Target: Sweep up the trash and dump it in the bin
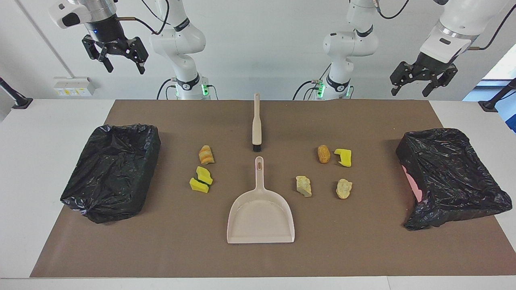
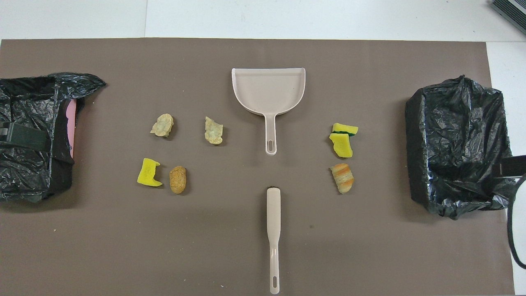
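- Bins first: a black-bagged bin (image 1: 113,171) sits at my right arm's end of the bench (image 1: 24,133), and my right tool (image 1: 117,54) hangs high above that end, released, gripping nothing.
- Trash (image 1: 206,154): three bits lie between that bin and the dustpan (image 1: 261,215).
- Brush (image 1: 256,125) lies nearer me than the dustpan, in line with it.
- Four more bits lie toward my left arm's end.
- Second bagged bin (image 1: 449,177) sits there; my left tool (image 1: 423,78) waits above it, released.
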